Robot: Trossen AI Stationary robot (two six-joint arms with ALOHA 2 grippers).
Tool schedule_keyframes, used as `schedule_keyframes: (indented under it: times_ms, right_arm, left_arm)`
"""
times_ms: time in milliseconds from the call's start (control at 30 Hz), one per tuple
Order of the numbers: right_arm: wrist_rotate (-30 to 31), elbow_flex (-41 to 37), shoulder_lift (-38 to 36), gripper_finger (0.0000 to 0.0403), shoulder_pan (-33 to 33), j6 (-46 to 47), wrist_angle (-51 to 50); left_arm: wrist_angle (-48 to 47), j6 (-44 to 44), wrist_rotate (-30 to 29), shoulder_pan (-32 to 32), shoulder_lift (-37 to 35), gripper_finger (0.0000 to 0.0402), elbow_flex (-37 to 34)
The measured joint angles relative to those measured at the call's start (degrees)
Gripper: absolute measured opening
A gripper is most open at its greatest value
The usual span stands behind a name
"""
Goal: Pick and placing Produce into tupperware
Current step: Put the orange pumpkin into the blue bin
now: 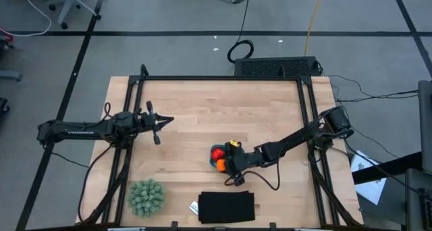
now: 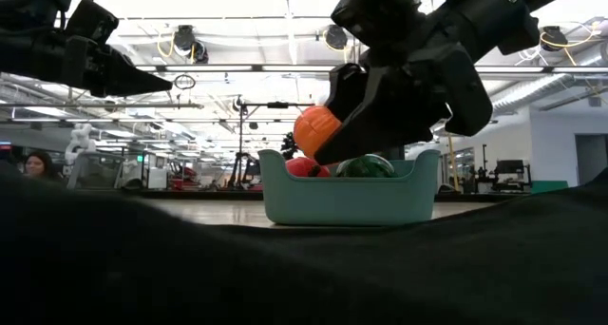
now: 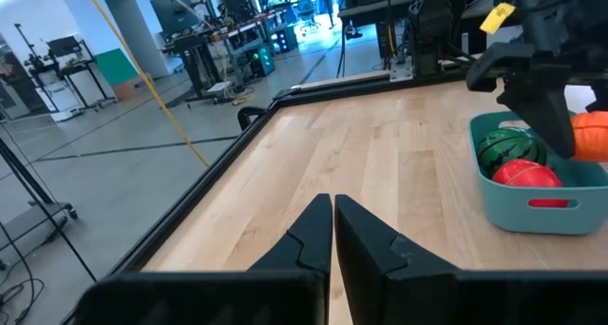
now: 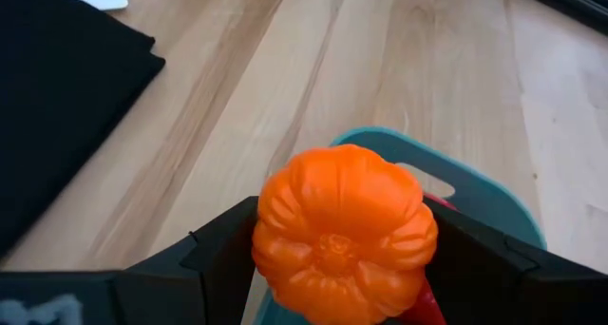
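Orange and ribbed like a small pumpkin, the orange piece (image 4: pixel 340 232) sits clamped between the two dark fingers of the right gripper (image 2: pixel 328 135), one finger (image 4: pixel 220 257) pressed to each side of it. The gripper holds it in the air over the near edge of the teal tub (image 2: pixel 350 200), above the rim and clear of the floor of the tub, with the arm reaching in from the table's right side. Inside the tub lie the red piece (image 3: pixel 524 174) and the green striped piece (image 3: pixel 506 146), side by side and touching; the low view shows their tops just above the rim. The tub stands on the wooden table (image 1: pixel 202 116), a little right of centre and toward the front edge. Just in front of the tub lies a flat black rectangle (image 1: pixel 227 207), with a small white label (image 1: pixel 194 207) at its left end. Farther left of the tub, near the front corner, rests a spiky pale-green ball (image 1: pixel 146 197). Well to the left of the tub, the left gripper (image 1: pixel 159 125) hangs above bare wood, its fingers (image 3: pixel 306 232) pressed together on nothing, pointing right across the table, past the back of the tub.
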Motion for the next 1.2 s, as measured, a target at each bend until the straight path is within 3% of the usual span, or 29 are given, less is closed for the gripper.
schedule_keyframes:
  times_ms: [1200]
  right_arm:
    - [-1.8,0.0,0.0,0.0257,-1.7,7.2,-2.3]
  left_arm:
    - [0.0,0.0,0.3,0.0,0.0,0.0021,0.0]
